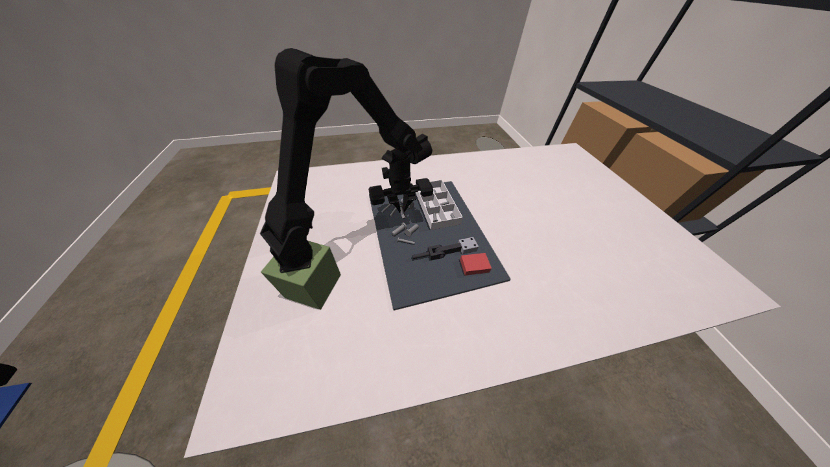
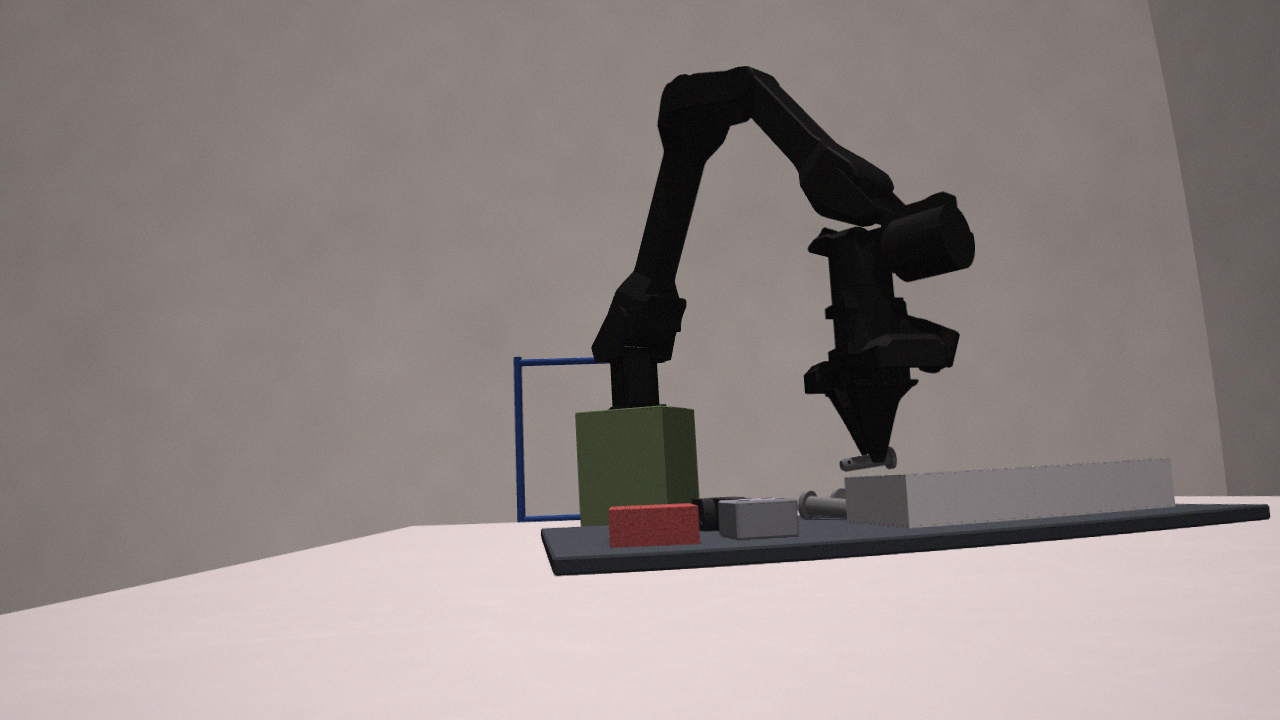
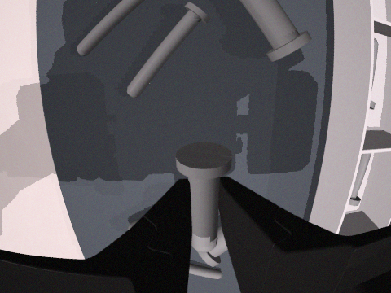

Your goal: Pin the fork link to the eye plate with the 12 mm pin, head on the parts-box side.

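Observation:
My gripper (image 3: 203, 188) is shut on a grey headed pin (image 3: 204, 190), gripping its shank with the flat head pointing away from the wrist. In the top and exterior views the gripper (image 1: 401, 210) hangs above the far end of the dark mat (image 1: 435, 244), beside the parts box (image 1: 441, 210). The pin (image 2: 866, 462) is lifted off the mat. The dark fork link (image 1: 432, 251) lies joined to the grey eye plate (image 1: 468, 244) further along the mat, apart from my gripper. A thick pin (image 3: 269, 11) and two thin pins (image 3: 120, 12) (image 3: 165, 49) lie loose on the mat below.
The white parts box wall (image 3: 348, 87) stands close on the right of the fingers. A red block (image 1: 475, 263) sits beside the eye plate. The arm's green base (image 1: 301, 275) is left of the mat. A shelf with cardboard boxes (image 1: 650, 150) stands at the far right.

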You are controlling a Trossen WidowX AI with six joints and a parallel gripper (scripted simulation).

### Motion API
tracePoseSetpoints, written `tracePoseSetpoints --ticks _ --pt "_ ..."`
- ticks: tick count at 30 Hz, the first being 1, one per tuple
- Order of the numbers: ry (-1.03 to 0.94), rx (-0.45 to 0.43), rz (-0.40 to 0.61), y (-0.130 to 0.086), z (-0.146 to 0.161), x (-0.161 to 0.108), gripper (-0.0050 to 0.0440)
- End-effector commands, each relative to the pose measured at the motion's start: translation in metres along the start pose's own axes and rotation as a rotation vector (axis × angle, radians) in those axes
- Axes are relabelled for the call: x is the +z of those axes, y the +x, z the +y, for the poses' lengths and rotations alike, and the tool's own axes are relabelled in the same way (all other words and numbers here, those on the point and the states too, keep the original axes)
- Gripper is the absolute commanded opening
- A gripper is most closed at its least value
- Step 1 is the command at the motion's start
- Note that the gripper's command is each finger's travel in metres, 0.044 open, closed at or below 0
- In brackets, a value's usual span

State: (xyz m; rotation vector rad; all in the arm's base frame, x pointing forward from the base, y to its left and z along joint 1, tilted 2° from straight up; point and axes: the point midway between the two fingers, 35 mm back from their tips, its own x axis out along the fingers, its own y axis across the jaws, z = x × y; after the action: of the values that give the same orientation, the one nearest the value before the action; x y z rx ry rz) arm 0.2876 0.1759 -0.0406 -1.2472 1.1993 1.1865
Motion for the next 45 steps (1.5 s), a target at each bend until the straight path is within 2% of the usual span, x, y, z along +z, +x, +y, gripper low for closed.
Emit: tracePoseSetpoints --ticks 1,45 --pt "0.004 0.001 -0.006 -0.001 0.000 0.001 0.0013" --pt "0.004 0.001 -0.006 0.000 -0.032 -0.043 0.0013"
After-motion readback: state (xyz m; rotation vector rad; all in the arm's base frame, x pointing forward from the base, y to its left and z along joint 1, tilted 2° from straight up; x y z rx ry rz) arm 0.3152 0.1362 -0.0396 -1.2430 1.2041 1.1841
